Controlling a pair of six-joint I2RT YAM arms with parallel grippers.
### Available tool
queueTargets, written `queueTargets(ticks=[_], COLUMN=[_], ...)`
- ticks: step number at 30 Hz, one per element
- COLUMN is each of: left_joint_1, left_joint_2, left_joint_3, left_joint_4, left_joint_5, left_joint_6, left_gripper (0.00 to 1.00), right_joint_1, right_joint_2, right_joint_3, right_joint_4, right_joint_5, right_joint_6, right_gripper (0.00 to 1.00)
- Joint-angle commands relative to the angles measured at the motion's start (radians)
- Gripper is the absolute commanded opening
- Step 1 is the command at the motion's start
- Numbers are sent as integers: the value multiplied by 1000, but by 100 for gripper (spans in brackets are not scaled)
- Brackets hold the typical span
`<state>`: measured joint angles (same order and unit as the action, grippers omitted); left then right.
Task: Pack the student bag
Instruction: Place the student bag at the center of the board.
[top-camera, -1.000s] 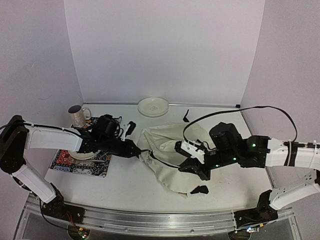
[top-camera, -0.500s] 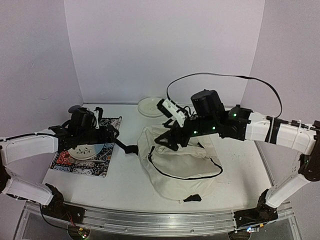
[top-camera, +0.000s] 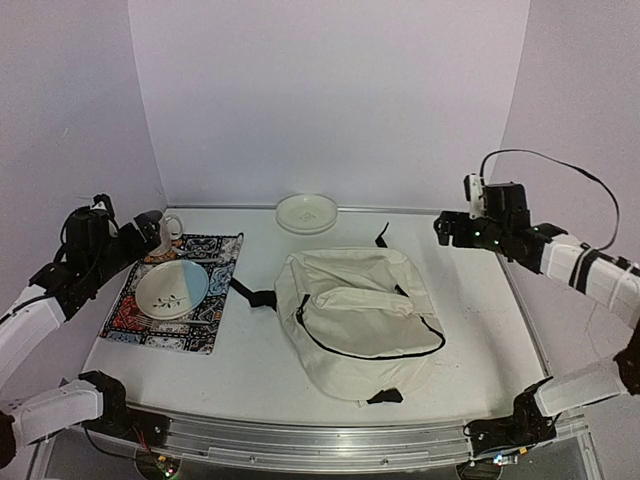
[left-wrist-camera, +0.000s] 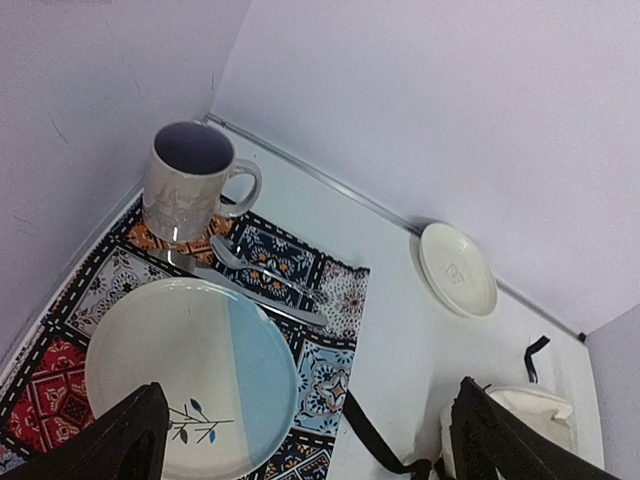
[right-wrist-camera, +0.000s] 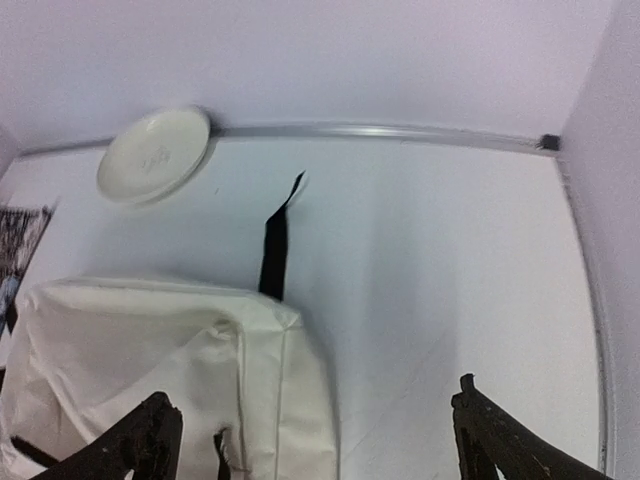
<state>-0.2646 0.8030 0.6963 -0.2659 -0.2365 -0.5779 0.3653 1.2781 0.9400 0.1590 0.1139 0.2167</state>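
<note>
The student bag (top-camera: 355, 320) is laid flat on the white surface (top-camera: 480, 330), roughly at its middle, between the two arms and touched by neither. Its cream fabric is seen rumpled, and a dark zipper line is traced in a curve across its near half. A black strap (top-camera: 255, 295) is stretched from its left side toward the patterned placemat (top-camera: 215, 250), a second black strap (right-wrist-camera: 272, 250) is laid out from its far edge, and a black buckle (top-camera: 383, 396) is seen at its near edge.

Beyond the bag, near the back wall, a small cream saucer (top-camera: 307, 212) is set on the surface. To the left, a plate (top-camera: 172, 288) glazed half cream and half blue is placed on the placemat. A spoon (left-wrist-camera: 250, 265) and a knife (left-wrist-camera: 245, 290) are laid side by side just behind it, and a grey mug (top-camera: 155, 232) is stood upright at the placemat's far left corner.

The left hand (left-wrist-camera: 310, 440) is held raised above the left end of the placemat, well apart from the bag; its fingers are spread wide and nothing is held between them. The right hand (right-wrist-camera: 320, 440) is held raised over the far right part of the surface, past the bag's right side, likewise spread wide and empty.
</note>
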Motion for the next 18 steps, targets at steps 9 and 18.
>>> queueTargets(ticks=[9,18], left_joint_1=[0,0], left_joint_2=[-308,-525], left_joint_3=[51,45], left_joint_4=[-117,-132], left_joint_5=[-200,-146], left_joint_6=[47,138], left_gripper=[100,100], right_joint_1=[-11,-12], right_joint_2=[-663,-1014], right_joint_3=[-358,-492], right_joint_4=[167,133], right_joint_5=[301,295], right_joint_6=[26,-39], right_gripper=[97,98])
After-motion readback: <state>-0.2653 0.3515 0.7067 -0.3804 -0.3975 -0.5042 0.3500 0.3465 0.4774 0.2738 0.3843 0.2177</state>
